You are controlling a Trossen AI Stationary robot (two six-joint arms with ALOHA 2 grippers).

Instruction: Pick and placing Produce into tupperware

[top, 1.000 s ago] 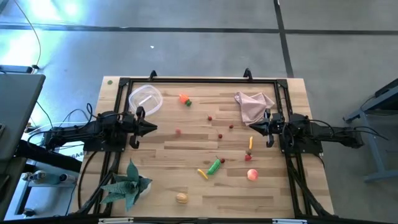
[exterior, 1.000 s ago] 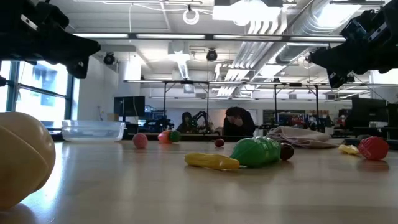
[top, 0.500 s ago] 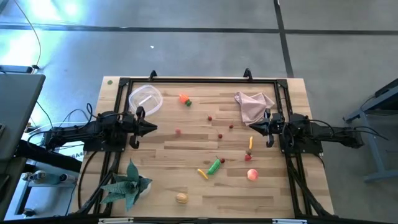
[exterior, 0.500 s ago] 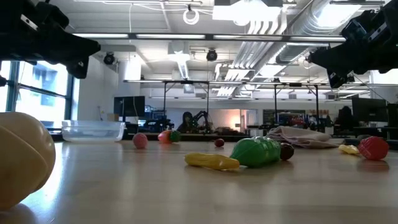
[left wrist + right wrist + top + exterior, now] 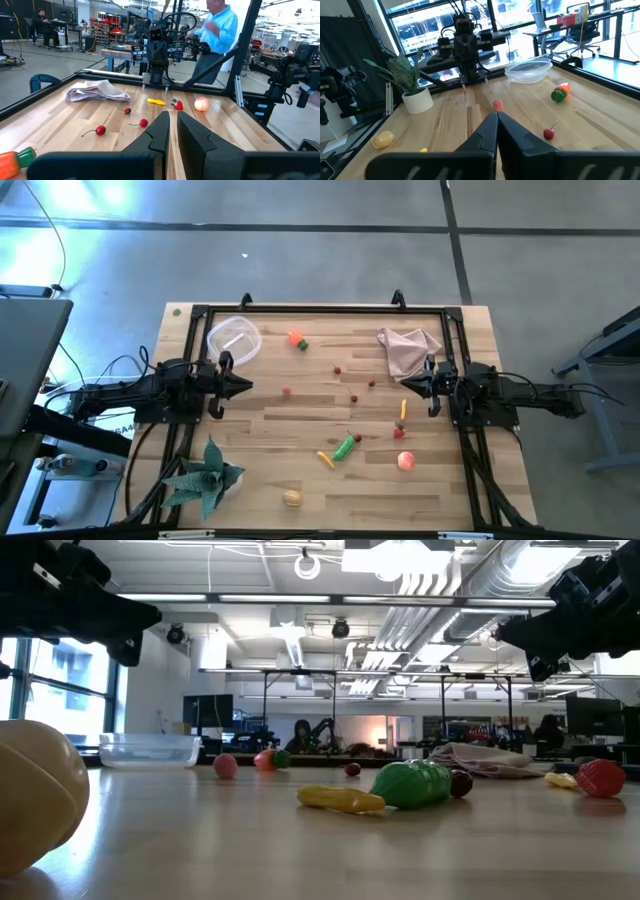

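While arms idle: pink cloth (image 5: pixel 406 351) beside right gripper (image 5: pixel 408 384), plant (image 5: pixel 206 477) front-left.

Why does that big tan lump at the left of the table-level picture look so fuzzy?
Low view: the tan lump-shaped toy sits nearly against the lens, out of focus, while the green toy pepper farther off is sharp. High view: the same lump looks small near the table's front edge, and glare brightens the grey floor at upper left.
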